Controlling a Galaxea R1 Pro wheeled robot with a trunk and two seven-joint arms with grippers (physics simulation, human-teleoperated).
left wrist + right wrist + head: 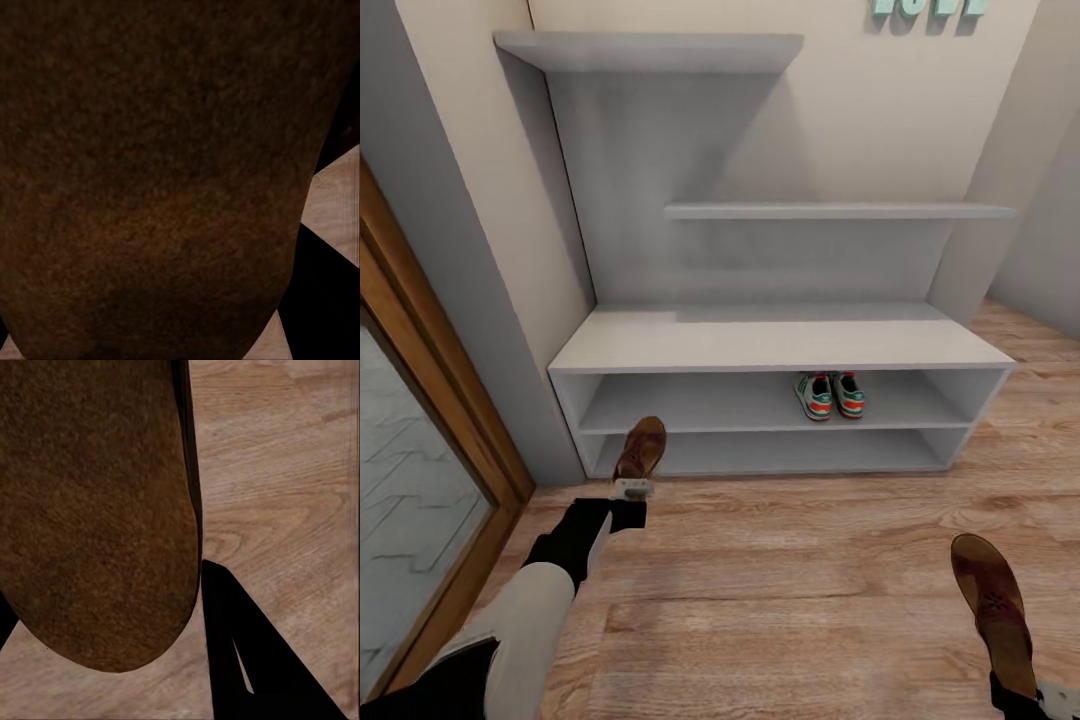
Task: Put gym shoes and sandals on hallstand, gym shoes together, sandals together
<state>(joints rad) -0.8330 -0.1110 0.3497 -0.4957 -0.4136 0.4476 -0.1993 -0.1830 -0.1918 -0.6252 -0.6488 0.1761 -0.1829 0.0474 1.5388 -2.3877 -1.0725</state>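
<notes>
The two gym shoes stand side by side on the upper of the two low shelves of the pale grey hallstand, right of its middle. My left gripper is shut on one brown sandal, held in front of the left end of the low shelves; its brown sole sits close to the left wrist camera. At the lower right my right gripper is shut on the other sandal above the corridor floor. That sandal's sole lies beside a black finger.
A wooden door frame with a glass panel runs along the left. The hallstand has a bare bench top, stepped upper shelves and a beige wall behind. The lower shelf is open along its width.
</notes>
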